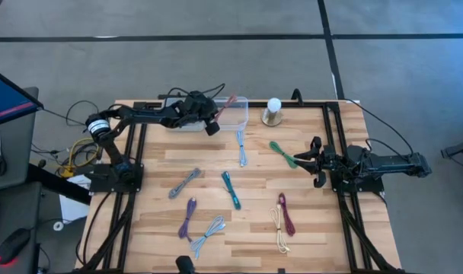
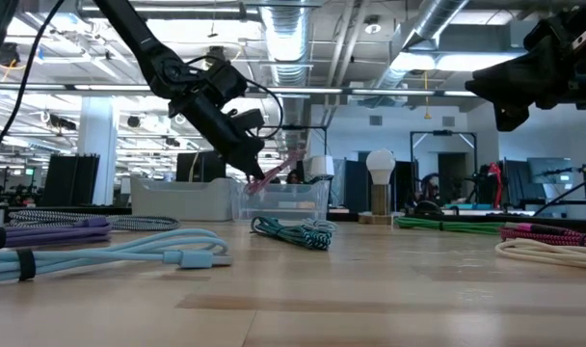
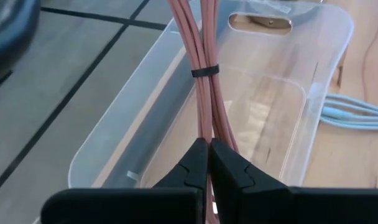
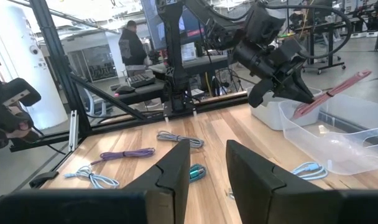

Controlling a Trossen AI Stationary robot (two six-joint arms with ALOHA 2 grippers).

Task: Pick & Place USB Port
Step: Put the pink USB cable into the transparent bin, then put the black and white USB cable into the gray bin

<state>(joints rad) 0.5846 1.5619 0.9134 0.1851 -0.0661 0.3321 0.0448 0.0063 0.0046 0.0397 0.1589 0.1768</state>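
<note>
Pink cable (image 3: 204, 74) between left jaws.

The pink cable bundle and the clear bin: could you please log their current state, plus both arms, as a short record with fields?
held item: pink cable bundle, tied with a dark band
holder: left end effector, shut on the bundle
position: above the clear plastic bin, bundle not yet released
bin contents: nothing visible inside
bin location: far edge of the wooden table
right end effector: open, holding nothing, hovering over the table's right side
remaining cables: several bundles lying loose on the table
</note>
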